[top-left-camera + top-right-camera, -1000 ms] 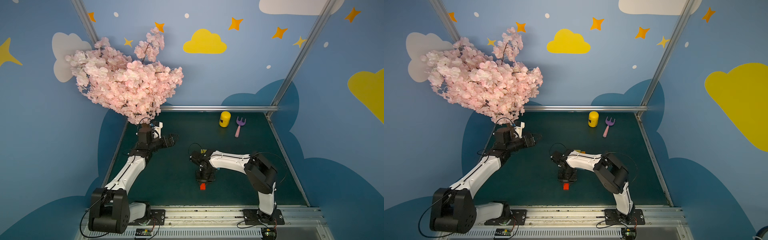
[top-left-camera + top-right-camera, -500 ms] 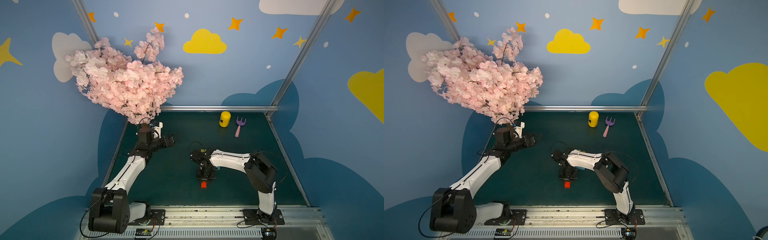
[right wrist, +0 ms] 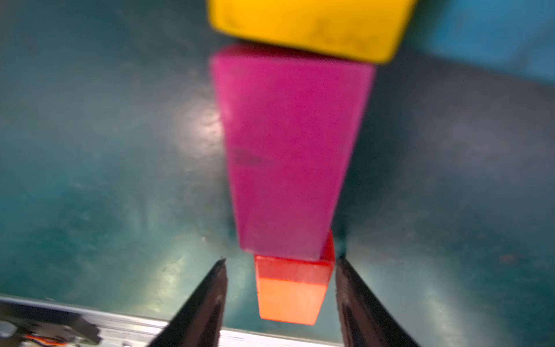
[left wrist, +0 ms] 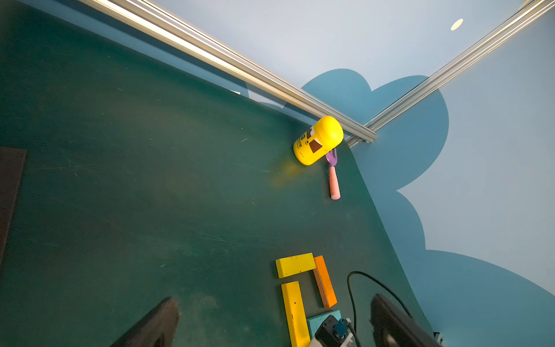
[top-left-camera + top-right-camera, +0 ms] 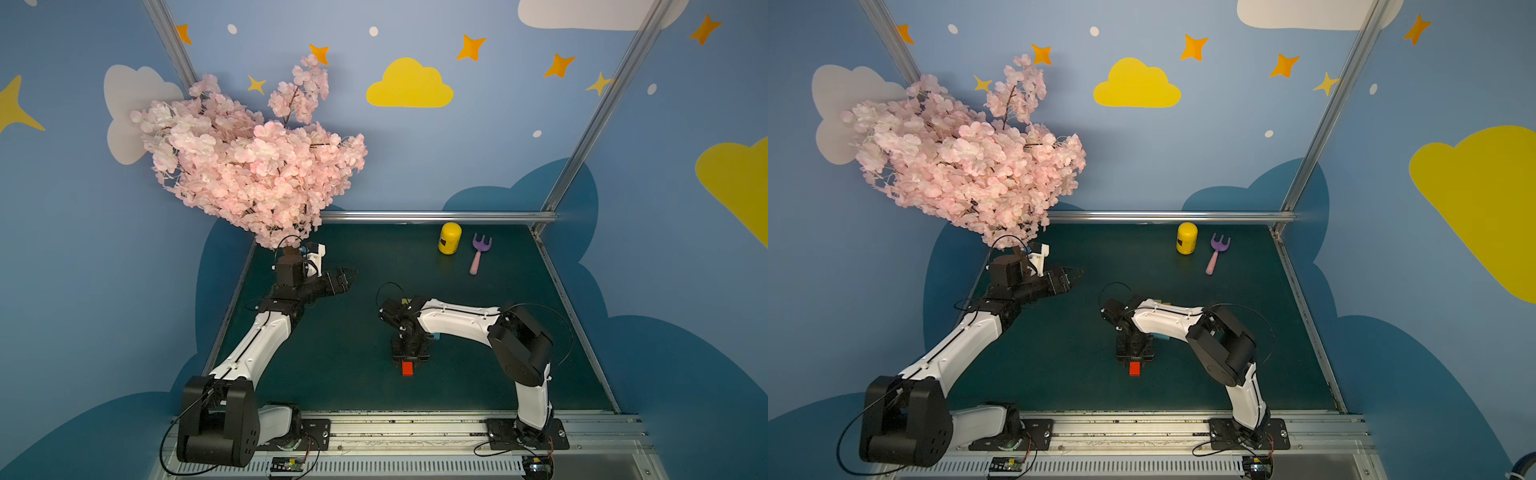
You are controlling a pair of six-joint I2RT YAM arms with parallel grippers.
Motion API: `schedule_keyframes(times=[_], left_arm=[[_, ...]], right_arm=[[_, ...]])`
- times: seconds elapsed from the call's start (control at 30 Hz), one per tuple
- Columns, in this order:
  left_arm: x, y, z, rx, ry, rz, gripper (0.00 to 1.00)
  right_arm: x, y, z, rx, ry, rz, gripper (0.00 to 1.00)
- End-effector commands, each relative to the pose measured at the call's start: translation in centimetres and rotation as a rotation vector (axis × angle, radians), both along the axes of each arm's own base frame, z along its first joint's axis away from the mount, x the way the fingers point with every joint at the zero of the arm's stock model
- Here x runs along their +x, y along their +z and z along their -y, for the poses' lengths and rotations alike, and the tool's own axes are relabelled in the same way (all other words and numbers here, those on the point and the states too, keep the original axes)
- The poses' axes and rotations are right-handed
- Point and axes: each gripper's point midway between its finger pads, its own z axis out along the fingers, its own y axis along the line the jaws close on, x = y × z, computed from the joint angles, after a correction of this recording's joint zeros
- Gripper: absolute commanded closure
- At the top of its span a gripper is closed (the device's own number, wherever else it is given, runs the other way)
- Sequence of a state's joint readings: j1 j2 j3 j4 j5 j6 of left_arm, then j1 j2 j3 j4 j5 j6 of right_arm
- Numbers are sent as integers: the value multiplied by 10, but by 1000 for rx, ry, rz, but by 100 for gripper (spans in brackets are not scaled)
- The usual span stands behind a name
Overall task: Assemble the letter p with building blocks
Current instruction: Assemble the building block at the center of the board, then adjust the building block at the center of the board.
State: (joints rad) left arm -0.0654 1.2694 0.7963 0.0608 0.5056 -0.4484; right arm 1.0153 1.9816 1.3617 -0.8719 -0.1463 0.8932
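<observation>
Well to the left of the yellow can point(image 5: 449, 237) and a little nearer the arm bases, the left gripper point(image 5: 349, 277) hangs above the mat point(image 5: 332, 353) with its jaws spread wide and nothing between them. The letter p point(image 4: 292, 300) lies flat on the base side of the yellow can, slightly to its left. A yellow top block point(image 4: 295, 264), an orange block point(image 4: 324, 281) and a teal block point(image 4: 322, 320) form the loop. A yellow stem block point(image 3: 306, 27), a magenta block point(image 3: 291, 150) and a red block point(image 3: 292, 288) run end to end away from the can as the stem. These building blocks point(image 4: 326, 288) look like small painted wooden bars: probably light, stiff and hard to damage, but smooth enough to slide on the mat. Nothing joins them, so a bump to one would likely push its neighbours out of line. The best hold seems to be across the narrow width, on the two long side faces near mid-length, lifting straight up. The red block is the piece farthest from the can, and the right gripper point(image 3: 280, 264) straddles it from above, jaws parted, one finger along each long side. A clear gap shows on one side, and the other finger is just beside or barely touching the face, so it grips nothing.
</observation>
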Motion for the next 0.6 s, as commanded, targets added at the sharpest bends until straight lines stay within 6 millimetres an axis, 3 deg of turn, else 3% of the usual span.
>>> schedule_keyframes(times=[0.0, 0.13, 0.33, 0.43, 0.57], left_arm=[[-2, 8, 0, 7, -13, 32, 0], [-3, 7, -1, 11, -12, 29, 0], [-4, 6, -2, 17, -6, 28, 0], [-4, 7, -2, 19, -6, 31, 0], [-2, 6, 0, 9, -19, 29, 0]], right_arm=[[9, -12, 10, -63, 18, 57, 36], [10, 2, 3, -44, 50, 106, 34], [11, 50, -4, 22, 98, 201, 30], [15, 82, 5, 49, 115, 270, 28], [42, 117, 32, 58, 64, 400, 22]])
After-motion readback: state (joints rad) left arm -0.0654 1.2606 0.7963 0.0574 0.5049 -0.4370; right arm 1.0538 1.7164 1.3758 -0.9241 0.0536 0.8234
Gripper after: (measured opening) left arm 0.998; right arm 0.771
